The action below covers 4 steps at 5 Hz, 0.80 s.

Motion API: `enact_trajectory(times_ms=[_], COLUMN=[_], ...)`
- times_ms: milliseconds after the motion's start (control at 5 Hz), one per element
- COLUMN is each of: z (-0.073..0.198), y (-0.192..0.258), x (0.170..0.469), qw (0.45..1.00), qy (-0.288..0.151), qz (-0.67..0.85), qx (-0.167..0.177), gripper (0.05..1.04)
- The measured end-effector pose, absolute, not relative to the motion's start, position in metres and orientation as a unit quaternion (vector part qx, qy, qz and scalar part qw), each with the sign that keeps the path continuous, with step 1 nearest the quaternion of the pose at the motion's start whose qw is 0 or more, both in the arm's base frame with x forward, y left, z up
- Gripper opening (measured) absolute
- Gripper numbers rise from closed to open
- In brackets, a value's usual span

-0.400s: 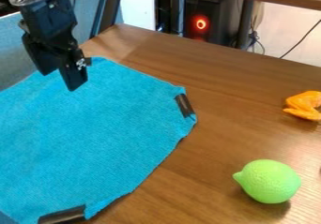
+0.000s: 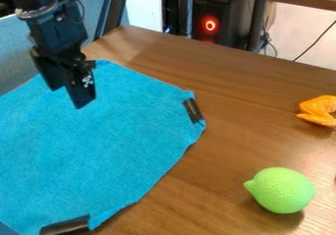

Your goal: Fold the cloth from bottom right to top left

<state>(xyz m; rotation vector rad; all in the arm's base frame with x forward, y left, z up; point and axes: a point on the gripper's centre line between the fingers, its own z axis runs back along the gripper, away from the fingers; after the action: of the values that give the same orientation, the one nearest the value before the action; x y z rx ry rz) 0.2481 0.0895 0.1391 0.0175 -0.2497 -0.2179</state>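
Observation:
My gripper (image 2: pixel 68 97) is over the upper left part of the blue cloth (image 2: pixel 111 140), pointing down at a slant. Its two fingers stand apart, with nothing seen between them. Mostly flat, the cloth covers the left side of the wooden table, and its left part runs out of view. Black strips show at its right corner and at its bottom edge. The arm hides a little of the cloth near its top left edge.
A green lemon-shaped toy (image 2: pixel 281 190) rests on the wooden table (image 2: pixel 242 106) at the lower right. Farther up, by the right edge, lies an orange toy (image 2: pixel 319 111). A blue-grey padded surface (image 2: pixel 16 54) borders the table at the upper left.
The gripper has shifted slightly right and down in the view. The cloth and the toys have stayed put.

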Motion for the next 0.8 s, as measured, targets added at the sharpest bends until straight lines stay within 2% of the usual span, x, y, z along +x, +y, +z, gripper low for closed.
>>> enact_trajectory(times_ms=[200, 400, 800], z=[0.135, 0.133, 0.102], y=[0.079, 0.064, 0.026], x=[0.238, 0.225, 0.180], qw=[0.979, 0.962, 0.908], qy=[-0.121, -0.132, -0.139], qz=[-0.162, -0.234, -0.386], qx=[0.017, 0.041, 0.080], gripper=[1.000, 1.000, 0.999])
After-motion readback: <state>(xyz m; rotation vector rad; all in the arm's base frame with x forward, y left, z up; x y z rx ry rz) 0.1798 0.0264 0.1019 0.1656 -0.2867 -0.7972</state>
